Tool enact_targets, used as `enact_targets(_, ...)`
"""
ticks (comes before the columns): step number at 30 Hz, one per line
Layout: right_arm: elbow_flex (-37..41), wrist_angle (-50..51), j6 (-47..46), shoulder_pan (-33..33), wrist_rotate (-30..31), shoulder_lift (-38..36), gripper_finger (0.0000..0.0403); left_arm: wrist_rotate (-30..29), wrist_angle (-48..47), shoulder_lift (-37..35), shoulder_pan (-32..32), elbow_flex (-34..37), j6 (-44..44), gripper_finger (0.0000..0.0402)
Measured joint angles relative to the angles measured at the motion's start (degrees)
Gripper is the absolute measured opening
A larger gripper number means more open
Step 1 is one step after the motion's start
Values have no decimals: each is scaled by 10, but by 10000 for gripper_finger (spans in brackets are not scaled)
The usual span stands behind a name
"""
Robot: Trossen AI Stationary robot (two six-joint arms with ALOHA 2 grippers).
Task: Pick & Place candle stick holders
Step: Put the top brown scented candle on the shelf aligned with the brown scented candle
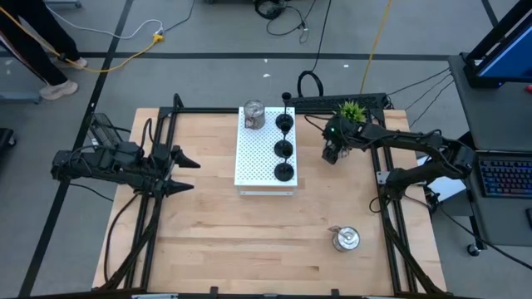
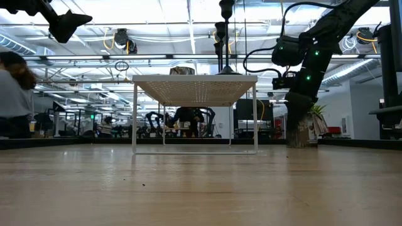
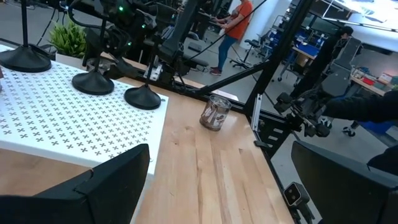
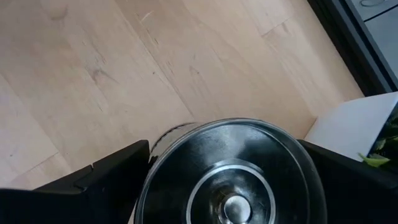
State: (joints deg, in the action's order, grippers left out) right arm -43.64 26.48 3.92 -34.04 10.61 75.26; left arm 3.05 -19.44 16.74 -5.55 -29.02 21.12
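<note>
High view straight down; low view level at tabletop; both share white rack point(image 1: 264, 154); wrist views close.

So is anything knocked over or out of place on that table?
One shiny silver cup-like holder stands upright on the bare wooden table, far from the white perforated stand, where three black round-based holders and another silver holder stand upright.

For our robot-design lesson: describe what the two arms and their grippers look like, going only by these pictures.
Both arms are dark, nearly black, built of jointed segments with black cables running along them. The left gripper ends in two pointed, wedge-shaped black fingers. The right arm's wrist, by the right gripper, shows small green lights. In each wrist view the fingers are broad, flat, matte black pads.
</note>
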Motion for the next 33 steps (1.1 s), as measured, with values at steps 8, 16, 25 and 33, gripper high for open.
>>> enact_targets(8,0,19,4,0,1,0,377,0,0,0,0,0,-1,399)
enact_targets(16,0,22,4,0,-2,0,375,0,0,0,0,0,-1,399)
enact_targets(25,0,32,13,0,38,0,375,0,0,0,0,0,0,399)
enact_targets(33,0,58,15,0,46,0,375,0,0,0,0,0,-3,399)
